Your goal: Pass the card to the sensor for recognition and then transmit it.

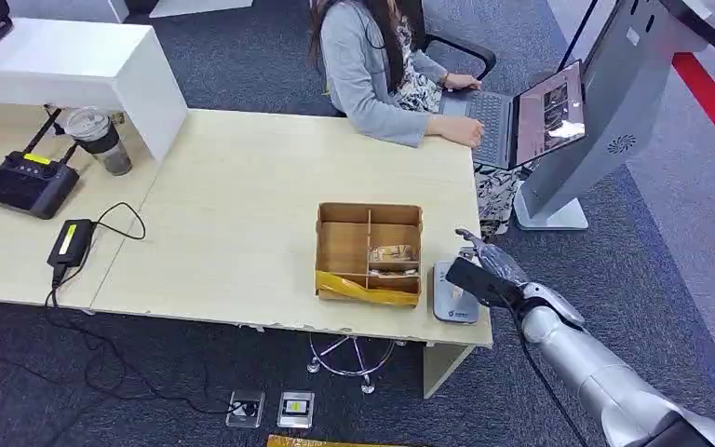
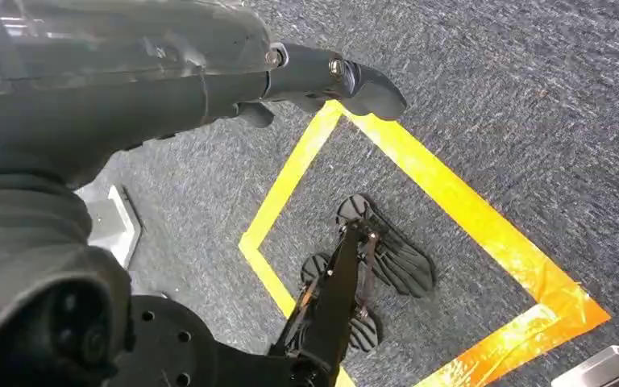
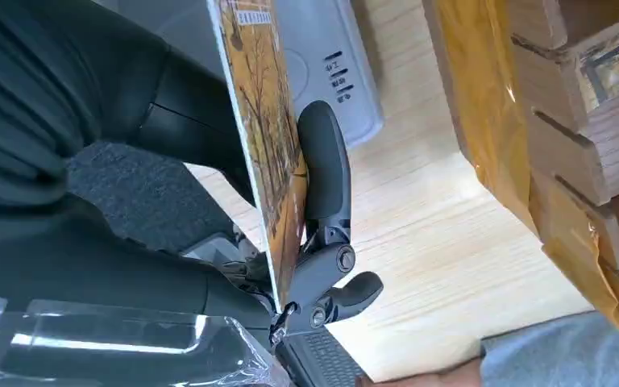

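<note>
Dark grey carpet runs under a pale wooden table [image 1: 242, 214] in the head view. Near the table's front right corner stands an open brown cardboard box with dividers [image 1: 369, 250], a strip of yellow tape along its front wall. Just beside the box, at the right edge of the table, lies a flat grey card sensor [image 1: 451, 296]. The silver right arm reaches in from the lower right, and the right hand [image 1: 486, 273] is down by the sensor, pinching a thin card. At the far edge a person in a grey cardigan [image 1: 363, 70] sits typing on an open laptop [image 1: 531, 121]. Toward the table's left end lie a black remote controller with antennas [image 1: 28, 182], a black power adapter with a cable [image 1: 70, 242] and a clear plastic cup with a lid [image 1: 101, 140].

From the left wrist, the left hand [image 2: 306, 81] hangs over the carpet, dark fingers stretched out straight with nothing in them, above a square of yellow floor tape [image 2: 451, 210].

From the right wrist, a thin card printed with an orange autumn-tree picture [image 3: 262, 137] is seen nearly edge-on, pinched between the thick dark thumb [image 3: 324, 173] on one face and the dark fingers on the other. Beyond the card lies the grey sensor, with the taped box wall close by on the wood.
</note>
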Controlling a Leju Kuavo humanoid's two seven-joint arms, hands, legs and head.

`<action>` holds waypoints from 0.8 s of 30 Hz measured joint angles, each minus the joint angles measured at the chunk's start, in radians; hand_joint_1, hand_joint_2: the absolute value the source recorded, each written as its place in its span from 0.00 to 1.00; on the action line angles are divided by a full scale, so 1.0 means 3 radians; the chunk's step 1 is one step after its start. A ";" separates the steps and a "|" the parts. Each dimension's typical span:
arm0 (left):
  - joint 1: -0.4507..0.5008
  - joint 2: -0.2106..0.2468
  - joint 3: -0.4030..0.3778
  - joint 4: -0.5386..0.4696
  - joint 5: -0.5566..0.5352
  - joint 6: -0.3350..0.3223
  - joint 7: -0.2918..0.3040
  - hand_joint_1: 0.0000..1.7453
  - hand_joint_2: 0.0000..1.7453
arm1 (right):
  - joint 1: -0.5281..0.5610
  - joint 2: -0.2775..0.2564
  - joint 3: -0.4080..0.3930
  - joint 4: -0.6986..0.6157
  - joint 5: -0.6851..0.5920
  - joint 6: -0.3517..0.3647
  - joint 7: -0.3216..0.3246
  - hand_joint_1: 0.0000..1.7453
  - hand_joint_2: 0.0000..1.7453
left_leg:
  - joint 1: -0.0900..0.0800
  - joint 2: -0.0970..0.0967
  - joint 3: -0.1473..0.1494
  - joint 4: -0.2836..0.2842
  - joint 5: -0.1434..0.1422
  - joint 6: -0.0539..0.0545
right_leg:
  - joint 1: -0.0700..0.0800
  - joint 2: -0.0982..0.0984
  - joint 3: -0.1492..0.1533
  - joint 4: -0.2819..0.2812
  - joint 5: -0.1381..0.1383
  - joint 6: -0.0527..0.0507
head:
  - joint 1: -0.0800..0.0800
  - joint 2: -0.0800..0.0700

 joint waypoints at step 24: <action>0.0000 0.0027 -0.0083 0.0000 0.0067 0.0008 0.0001 0.00 0.00 | 0.0045 0.0003 -0.0113 0.0067 0.0015 -0.0139 -0.0001 1.00 1.00 | 0.0000 0.0002 0.0000 0.0000 0.0000 0.0000 | 0.0000 0.0002 -0.0002 0.0000 0.0000 0.0000 | -0.0001 0.0000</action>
